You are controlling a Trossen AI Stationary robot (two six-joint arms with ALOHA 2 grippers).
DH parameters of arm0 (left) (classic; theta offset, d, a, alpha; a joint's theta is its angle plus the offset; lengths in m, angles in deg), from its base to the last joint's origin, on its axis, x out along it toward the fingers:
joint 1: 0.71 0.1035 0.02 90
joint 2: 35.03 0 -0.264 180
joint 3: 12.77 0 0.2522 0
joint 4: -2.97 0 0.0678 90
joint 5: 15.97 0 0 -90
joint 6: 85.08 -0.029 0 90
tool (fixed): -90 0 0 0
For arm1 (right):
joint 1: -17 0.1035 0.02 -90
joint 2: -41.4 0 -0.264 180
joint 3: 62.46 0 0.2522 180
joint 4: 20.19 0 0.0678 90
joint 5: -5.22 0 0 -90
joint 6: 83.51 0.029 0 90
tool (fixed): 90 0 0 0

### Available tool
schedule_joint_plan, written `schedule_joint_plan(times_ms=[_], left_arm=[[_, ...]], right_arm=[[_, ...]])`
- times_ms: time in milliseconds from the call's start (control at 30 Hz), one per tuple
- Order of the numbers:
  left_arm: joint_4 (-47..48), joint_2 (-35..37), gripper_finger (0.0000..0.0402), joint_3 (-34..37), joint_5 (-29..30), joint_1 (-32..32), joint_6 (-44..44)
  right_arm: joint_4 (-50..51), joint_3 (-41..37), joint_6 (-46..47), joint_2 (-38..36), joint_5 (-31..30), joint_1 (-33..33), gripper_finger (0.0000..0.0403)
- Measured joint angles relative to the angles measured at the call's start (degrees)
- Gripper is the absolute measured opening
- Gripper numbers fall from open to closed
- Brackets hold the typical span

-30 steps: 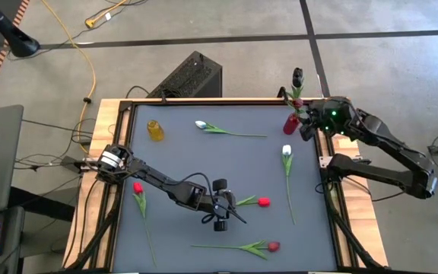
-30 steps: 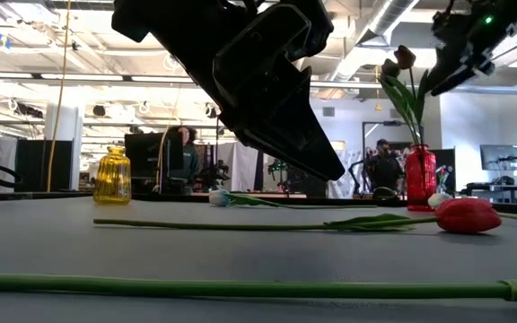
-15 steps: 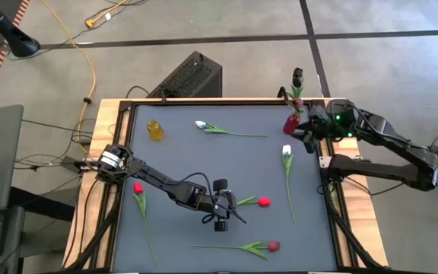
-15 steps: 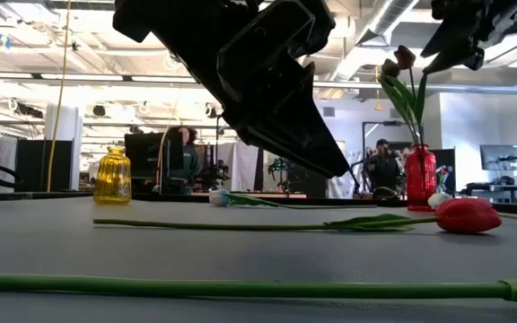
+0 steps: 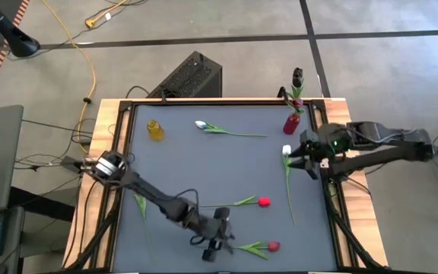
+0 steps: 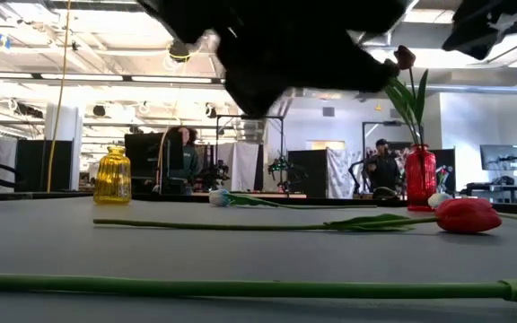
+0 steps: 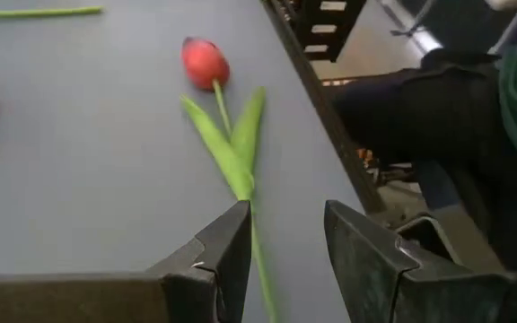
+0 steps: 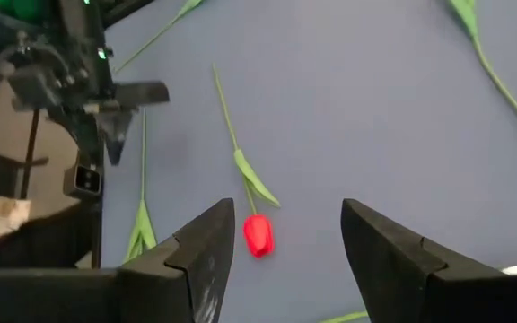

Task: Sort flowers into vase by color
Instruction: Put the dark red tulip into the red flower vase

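Note:
Several tulips lie flat on the grey table. A red tulip (image 5: pixel 272 246) lies near the near edge, and my left gripper (image 7: pixel 285 247) hovers open over its stem (image 7: pixel 260 269), behind the leaves. Its head (image 7: pixel 204 62) points ahead of the fingers. A second red tulip (image 5: pixel 264 202) lies mid-table. My right gripper (image 5: pixel 299 156) hangs open beside the head of a white tulip (image 5: pixel 286 150). Another white tulip (image 5: pixel 201 124) lies toward the far edge. A red vase (image 5: pixel 291 122) holds dark tulips (image 5: pixel 297 76). A yellow vase (image 5: pixel 155 130) stands at the far left.
A further tulip stem (image 5: pixel 141 205) shows under my left arm at the table's left. The table has a raised black frame (image 5: pixel 333 205). In the low view a long stem (image 6: pixel 240 288) crosses the foreground, and people stand in the room behind the table.
My left gripper has moved toward the near edge, from beside the mid-table red tulip to over the stem of the near red tulip. My right gripper has left the red vase and come toward the near side, stopping by the white tulip's head. No flower has moved.

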Motion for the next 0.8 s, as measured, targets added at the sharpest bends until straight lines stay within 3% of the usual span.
schedule_joint_plan(times_ms=[267, 533, 800], left_arm=[[10.46, 0.0, 0.013, -3.74, 11.92, -4.18, 2.43], [11.35, -2.7, 0.013, -3.85, 7.39, -4.36, 5.89], [11.12, -5.86, 0.013, -3.95, 7.42, -5.53, 6.41]], right_arm=[[-1.03, -0.02, 4.95, 3.12, -12.88, 14.46, 0.0232], [-1.05, -0.02, 5.63, 7.99, -20.38, 22.66, 0.0232], [-1.38, -0.08, 5.06, 11.61, -22.78, 23.78, 0.0232]])
